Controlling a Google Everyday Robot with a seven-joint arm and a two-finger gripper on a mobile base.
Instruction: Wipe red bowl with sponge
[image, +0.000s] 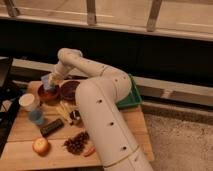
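Toward the back-left of the wooden table (55, 156), my arm (100, 102) reaches over the red bowl (48, 95), which sits just beside the maroon bowl (70, 90). My gripper (50, 84) hangs over the bowl, seemingly clenched on the sponge (46, 79). I'd press down gently and sweep slow circles inside, so the bowl doesn't skid.

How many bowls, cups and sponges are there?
Bowls: 2, the red bowl and the maroon bowl
Cups: 2, the white cup and the blue cup
Sponges: 1, the sponge at the gripper, over the red bowl
Total: 5
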